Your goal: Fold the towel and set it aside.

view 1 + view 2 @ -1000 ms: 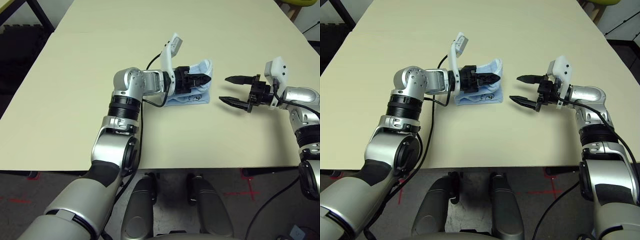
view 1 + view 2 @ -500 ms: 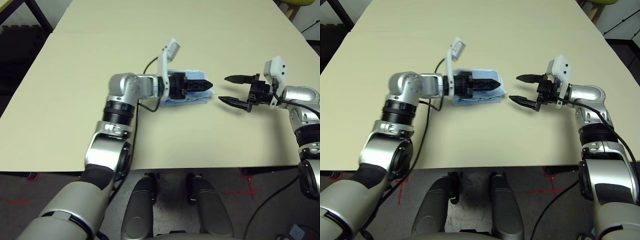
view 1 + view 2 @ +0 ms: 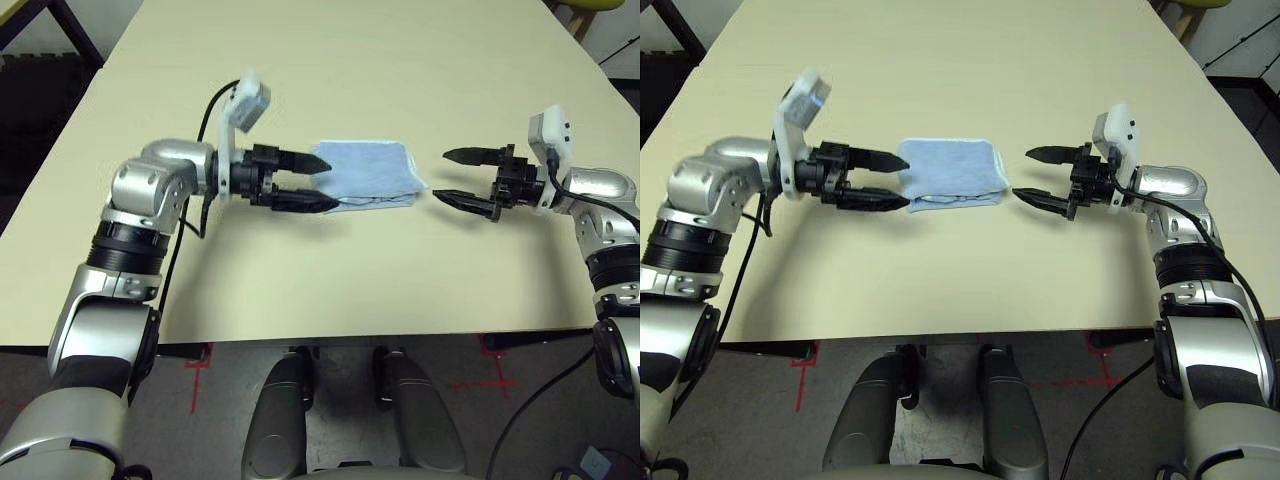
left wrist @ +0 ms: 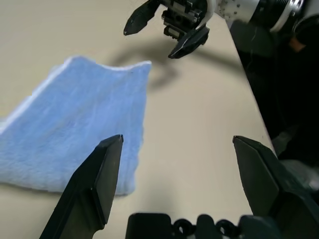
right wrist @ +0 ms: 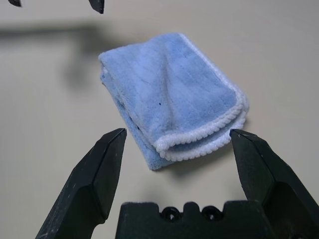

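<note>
The towel (image 3: 368,172) lies folded between my left end effector (image 3: 318,183) and right end effector (image 3: 444,175), both released; a one-sided shove could unfold it.

Pale tabletop and its surroundings

The cream tabletop (image 3: 400,60) has a smooth matte surface. Beneath its near edge lies a grey floor (image 3: 520,400) with red tape marks (image 3: 480,385), and a black cable (image 3: 535,405) trails across it on the right.

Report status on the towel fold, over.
Left gripper open, right gripper open, both clear of cloth. Towel folded, flat on table between them. Nothing in the way.
</note>
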You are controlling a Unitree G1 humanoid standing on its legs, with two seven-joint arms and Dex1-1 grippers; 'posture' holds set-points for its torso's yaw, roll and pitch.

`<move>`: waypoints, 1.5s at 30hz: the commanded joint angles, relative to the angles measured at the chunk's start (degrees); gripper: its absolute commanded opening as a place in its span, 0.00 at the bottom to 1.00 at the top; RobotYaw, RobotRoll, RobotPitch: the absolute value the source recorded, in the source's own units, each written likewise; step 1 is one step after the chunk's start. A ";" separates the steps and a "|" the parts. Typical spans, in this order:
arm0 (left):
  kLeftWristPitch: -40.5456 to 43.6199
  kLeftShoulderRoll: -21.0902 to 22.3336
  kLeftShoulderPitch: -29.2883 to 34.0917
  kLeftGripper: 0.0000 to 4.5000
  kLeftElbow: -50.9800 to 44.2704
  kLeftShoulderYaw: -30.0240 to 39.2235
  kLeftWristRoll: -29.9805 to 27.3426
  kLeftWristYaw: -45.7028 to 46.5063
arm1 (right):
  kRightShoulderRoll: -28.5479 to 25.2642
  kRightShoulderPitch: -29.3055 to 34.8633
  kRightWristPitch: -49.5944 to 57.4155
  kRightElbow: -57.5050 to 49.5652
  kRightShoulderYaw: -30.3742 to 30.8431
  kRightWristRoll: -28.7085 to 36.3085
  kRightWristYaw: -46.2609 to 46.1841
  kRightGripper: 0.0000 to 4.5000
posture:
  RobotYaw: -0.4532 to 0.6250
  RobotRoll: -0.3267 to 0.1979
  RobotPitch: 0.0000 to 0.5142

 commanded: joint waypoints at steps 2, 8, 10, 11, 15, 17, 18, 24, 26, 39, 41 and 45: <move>-10.12 -1.46 -0.88 1.00 6.06 0.37 3.85 -1.67 | 0.06 0.36 0.57 -0.40 -0.72 0.60 -0.12 0.92 | 0.41 0.62 0.38; -15.33 -2.82 -2.75 1.00 11.02 1.36 5.07 -2.70 | 0.51 0.08 -0.03 -0.08 -0.49 0.40 -0.33 0.49 | 0.41 0.62 0.37; -16.17 -3.43 -3.37 1.00 12.72 1.69 5.19 -2.83 | 0.77 0.13 -0.21 -0.10 -0.35 0.29 -0.38 0.33 | 0.41 0.62 0.38; -17.14 -3.76 -3.58 1.00 13.56 1.74 5.47 -2.95 | 0.91 0.16 -0.25 -0.15 -0.30 0.26 -0.40 0.26 | 0.41 0.62 0.38; -18.14 -4.87 -4.59 1.00 16.51 2.65 6.36 -1.85 | 1.31 -0.05 -0.28 -0.17 -0.29 0.17 -0.59 0.01 | 0.41 0.62 0.38; -18.85 -5.20 -5.30 1.00 18.10 3.01 6.99 -0.76 | 1.44 -0.26 -0.46 0.01 -0.30 0.12 -0.78 0.01 | 0.41 0.62 0.38; -19.33 -5.30 -5.50 1.00 18.62 3.11 7.26 -0.61 | 1.47 -0.32 -0.52 0.07 -0.30 0.11 -0.84 0.01 | 0.41 0.62 0.38; -18.56 -5.09 -5.39 0.91 19.15 3.87 7.28 -1.53 | 1.71 -0.98 -0.72 0.60 -0.27 -0.02 -1.22 0.00 | 0.41 0.62 0.38; -19.10 -5.22 -5.10 0.79 18.88 4.21 7.34 -1.57 | 1.86 -1.15 -0.87 0.82 -0.19 -0.11 -1.30 0.00 | 0.41 0.62 0.38; -19.31 -6.07 -5.41 0.00 21.19 5.46 8.77 1.61 | 3.17 -3.47 -0.75 2.75 -0.26 -0.30 -2.66 0.00 | 0.41 0.62 0.39; -17.34 -6.98 -6.26 0.00 21.55 5.64 8.77 3.34 | 4.11 -4.62 -0.86 4.28 0.07 -0.84 -3.74 0.00 | 0.41 0.62 0.39; -17.03 -10.51 -8.46 0.00 23.17 4.77 10.00 6.10 | 6.52 -7.04 -2.01 7.66 0.87 -2.39 -5.49 0.00 | 0.42 0.62 0.40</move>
